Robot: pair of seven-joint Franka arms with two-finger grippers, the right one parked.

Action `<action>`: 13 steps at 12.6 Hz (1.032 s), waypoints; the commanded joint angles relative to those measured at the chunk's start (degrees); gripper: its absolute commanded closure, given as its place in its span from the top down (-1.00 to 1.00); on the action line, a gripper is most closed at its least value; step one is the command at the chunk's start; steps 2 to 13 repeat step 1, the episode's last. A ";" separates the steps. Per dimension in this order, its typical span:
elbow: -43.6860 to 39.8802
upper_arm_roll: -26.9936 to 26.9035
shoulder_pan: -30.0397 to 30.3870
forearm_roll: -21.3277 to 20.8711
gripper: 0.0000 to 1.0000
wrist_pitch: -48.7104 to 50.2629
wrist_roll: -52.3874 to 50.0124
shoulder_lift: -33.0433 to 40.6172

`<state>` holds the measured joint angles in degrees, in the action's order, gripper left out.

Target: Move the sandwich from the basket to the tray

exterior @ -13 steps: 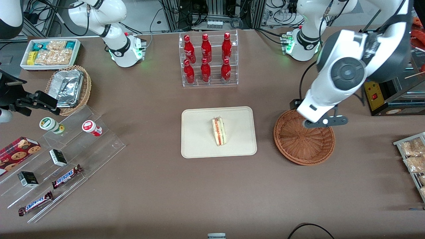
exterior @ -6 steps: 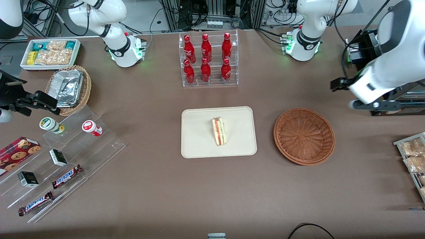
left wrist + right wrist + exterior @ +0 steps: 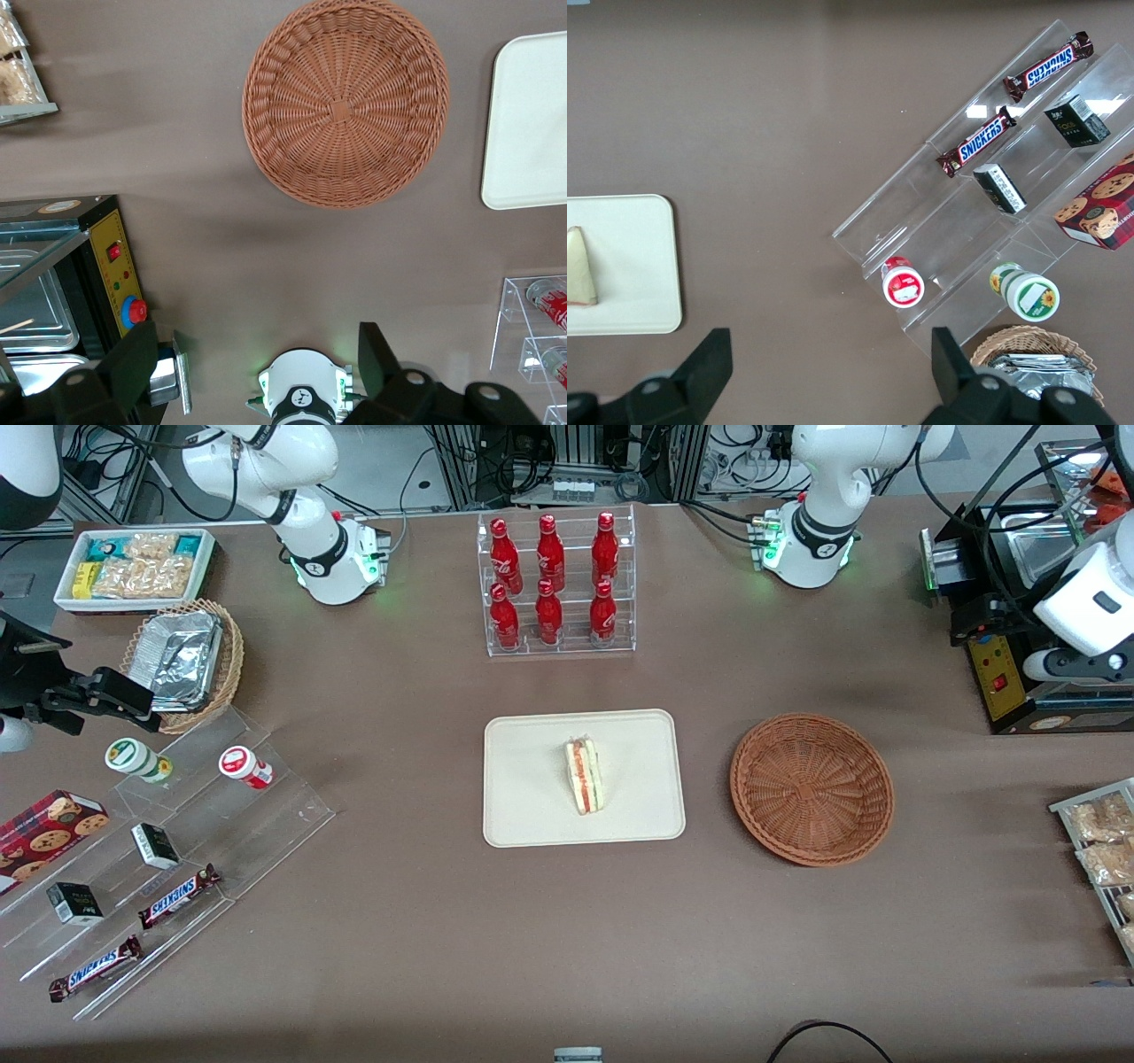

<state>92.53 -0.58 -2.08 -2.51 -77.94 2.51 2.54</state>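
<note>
The sandwich (image 3: 585, 777), a pale wedge with a red and green edge, lies on the cream tray (image 3: 523, 815) in the middle of the table; it also shows as a sandwich (image 3: 579, 266) on the tray (image 3: 638, 266) in the right wrist view. Beside the tray, toward the working arm's end, sits the round brown wicker basket (image 3: 811, 788) with nothing in it. My gripper (image 3: 255, 359) hangs high at the working arm's end of the table, well apart from the basket (image 3: 345, 102) and the tray (image 3: 532, 124). It is open, with nothing between its fingers.
A clear rack of red bottles (image 3: 556, 584) stands farther from the front camera than the tray. A black box with a yellow panel (image 3: 999, 675) and a rack of snack packets (image 3: 1099, 841) sit at the working arm's end. Acrylic steps with candy bars (image 3: 177, 824) lie toward the parked arm's end.
The left arm has swung from above the basket out toward the working arm's end of the table. The basket now shows whole. The sandwich has stayed on the tray.
</note>
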 commanded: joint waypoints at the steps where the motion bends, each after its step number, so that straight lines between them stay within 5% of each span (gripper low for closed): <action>1: -0.50 -0.74 -1.00 0.05 1.00 0.86 0.74 0.71; 13: -0.50 -0.74 -1.00 0.05 1.00 0.86 0.74 0.71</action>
